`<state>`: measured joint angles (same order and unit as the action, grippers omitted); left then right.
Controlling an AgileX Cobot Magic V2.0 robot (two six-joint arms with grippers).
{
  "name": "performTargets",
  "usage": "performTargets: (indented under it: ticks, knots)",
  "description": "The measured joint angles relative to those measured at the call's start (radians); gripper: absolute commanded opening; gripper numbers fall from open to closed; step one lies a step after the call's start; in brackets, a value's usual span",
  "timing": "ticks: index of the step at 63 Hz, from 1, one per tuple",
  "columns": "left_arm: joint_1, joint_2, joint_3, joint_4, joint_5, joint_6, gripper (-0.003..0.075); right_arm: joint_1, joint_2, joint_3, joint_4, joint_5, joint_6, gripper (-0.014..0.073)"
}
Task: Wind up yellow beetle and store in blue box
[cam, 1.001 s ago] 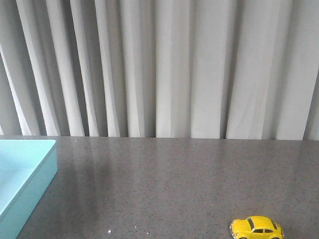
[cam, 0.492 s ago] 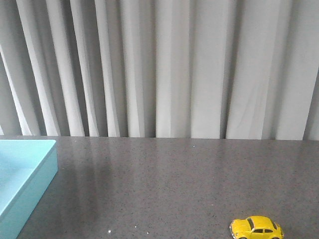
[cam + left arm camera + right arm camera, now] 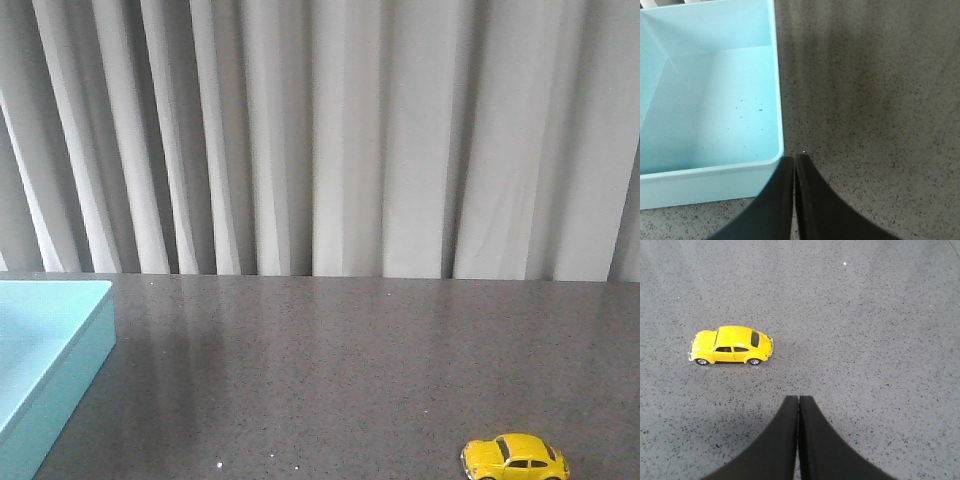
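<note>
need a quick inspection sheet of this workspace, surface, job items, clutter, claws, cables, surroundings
surface: dark grey speckled table, flat, a few tiny white specks
job's things: yellow beetle upright on its wheels on the table, untouched; blue box open and holding nothing but small dark specks on its floor
clutter: nothing seen
claws: left claw shut, holding nothing, by the box corner; right claw shut, holding nothing, apart from the beetle
cables: nothing seen
surroundings: pale pleated curtain behind the table

table (image 3: 330, 370): dark grey speckled | curtain (image 3: 340, 130): pale grey, pleated, behind table
</note>
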<state>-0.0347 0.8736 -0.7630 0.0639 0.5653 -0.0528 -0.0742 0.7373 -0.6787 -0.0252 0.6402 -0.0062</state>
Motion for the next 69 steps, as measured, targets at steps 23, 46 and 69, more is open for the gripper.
performTargets:
  ticks: [23,46,69]
  knots:
    - [0.0,0.034,0.0,0.0,0.001,-0.005,0.0358,0.0,0.0,0.0,0.002,0.038,-0.004,0.0372]
    - [0.0,0.034,0.0,0.0,0.004,-0.006,0.0549,0.0,0.0,0.0,0.025,0.052,-0.004,0.0588]
    - [0.0,0.034,0.0,0.0,0.006,-0.007,0.0549,0.028,0.105,-0.108,0.1,0.118,-0.055,0.0571]
